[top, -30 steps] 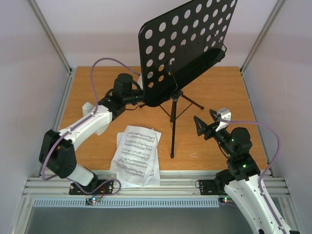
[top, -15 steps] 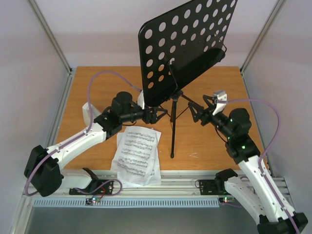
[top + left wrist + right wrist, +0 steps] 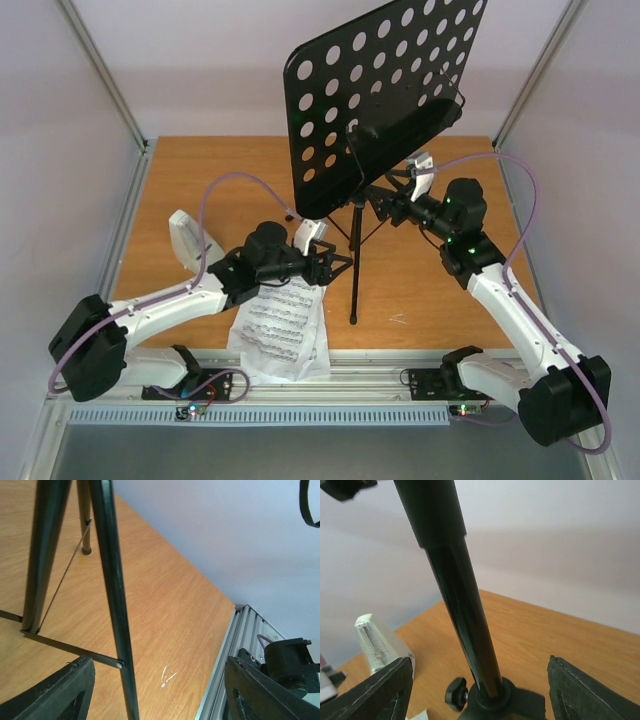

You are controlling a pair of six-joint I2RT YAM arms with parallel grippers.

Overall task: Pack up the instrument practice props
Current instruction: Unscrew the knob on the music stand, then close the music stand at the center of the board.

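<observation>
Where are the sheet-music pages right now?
In the top view, the sheet-music pages lie near the table's front edge, left of centre, just left of the music stand's front leg, their far end under the left end effector.

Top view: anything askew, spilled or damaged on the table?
The sheet-music pages lie skewed and loosely fanned, near corners hanging past the table edge onto the metal rail. A small white scuff marks the wood right of the music stand, by its front leg. The stand itself is upright; nothing spilled.
</observation>
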